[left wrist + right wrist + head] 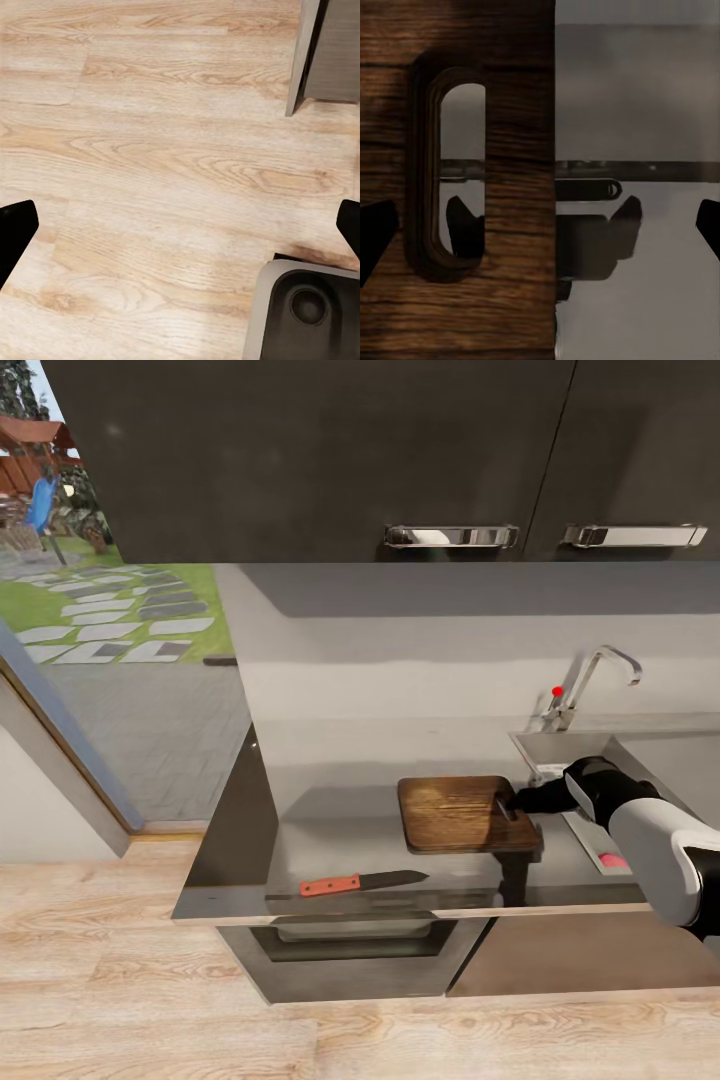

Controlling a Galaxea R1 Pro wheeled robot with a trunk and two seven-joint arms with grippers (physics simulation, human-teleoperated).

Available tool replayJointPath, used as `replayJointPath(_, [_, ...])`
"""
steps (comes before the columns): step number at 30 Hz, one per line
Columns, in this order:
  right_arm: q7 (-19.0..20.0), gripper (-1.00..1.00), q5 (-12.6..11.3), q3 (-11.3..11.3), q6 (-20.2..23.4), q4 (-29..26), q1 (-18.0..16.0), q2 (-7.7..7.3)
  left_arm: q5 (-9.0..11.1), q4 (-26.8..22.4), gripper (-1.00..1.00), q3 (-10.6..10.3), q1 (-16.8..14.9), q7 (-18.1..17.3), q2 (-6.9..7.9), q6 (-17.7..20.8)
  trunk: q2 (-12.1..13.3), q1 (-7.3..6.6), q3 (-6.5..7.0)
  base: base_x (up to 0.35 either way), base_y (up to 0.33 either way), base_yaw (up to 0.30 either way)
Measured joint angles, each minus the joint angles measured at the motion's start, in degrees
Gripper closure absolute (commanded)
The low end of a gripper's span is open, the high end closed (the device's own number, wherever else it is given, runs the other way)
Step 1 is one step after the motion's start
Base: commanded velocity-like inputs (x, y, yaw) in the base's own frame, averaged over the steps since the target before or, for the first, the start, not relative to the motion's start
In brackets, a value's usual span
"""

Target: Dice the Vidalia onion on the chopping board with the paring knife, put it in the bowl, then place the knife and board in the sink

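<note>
The brown chopping board (462,815) lies on the grey countertop (330,830), its slot handle (461,169) at the end nearest the sink (560,748). My right gripper (516,800) hovers at that slot end, open, with its fingertips (376,229) spread wide over the board's edge (521,112) and nothing between them. The paring knife (360,882), red-orange handle to the left, rests near the counter's front edge. Beside my right forearm the sink basin (590,838) shows partly, with the pink onion in it. My left gripper (180,225) hangs open over the wooden floor.
A chrome tap (592,678) with a red knob rises behind the sink. Dark wall cabinets (330,450) hang overhead. A glass door on the left looks onto a garden. The robot's base (304,311) and a cabinet corner (326,49) appear in the left wrist view.
</note>
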Motion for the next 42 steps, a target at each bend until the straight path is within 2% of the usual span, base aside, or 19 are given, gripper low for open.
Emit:
replayJointPath(7, [2.78,-1.00,0.12,-0.25,0.70,-2.09,0.00,-0.13,0.00,0.00,-1.00,0.00,0.00,-0.02,0.00,0.00,0.00,0.00,0.00,0.000,0.000,0.000])
replayJointPath(10, [3.96,-1.00,0.06,-0.27,4.48,-9.47,0.00,-0.29,0.00,0.01,-1.00,0.00,0.00,-0.02,0.00,0.00,-0.01,0.00,0.00,0.000,0.000,0.000])
replayJointPath(13, [5.24,-1.00,-0.06,-0.31,13.50,-18.96,0.00,-0.31,-0.01,0.03,-1.00,0.00,0.00,-0.03,0.00,-0.01,-0.01,0.00,0.01,0.000,0.000,0.000])
replayJointPath(16, [6.56,-1.00,-0.11,-0.23,17.10,-25.49,0.01,-0.31,-0.01,0.01,-1.00,0.00,0.00,-0.04,0.00,0.00,0.00,0.00,0.01,-0.033,0.000,0.000])
replayJointPath(19, [7.46,-1.00,-0.04,-0.14,18.81,-29.31,0.02,-0.31,0.00,0.00,-1.00,0.00,0.00,-0.04,0.00,-0.03,0.00,0.02,0.01,-0.165,0.000,0.000])
replayJointPath(30, [7.87,-1.00,0.03,-0.08,19.54,-30.79,0.02,-0.36,0.00,0.00,-1.00,0.00,0.00,-0.04,0.00,-0.03,0.01,0.03,0.01,-0.308,0.000,0.000])
replayJointPath(42, [7.82,-1.00,0.09,-0.05,19.45,-29.20,0.02,-0.29,0.00,0.02,-1.00,0.00,0.00,-0.04,0.00,-0.04,0.01,0.04,0.00,-0.335,0.000,0.000])
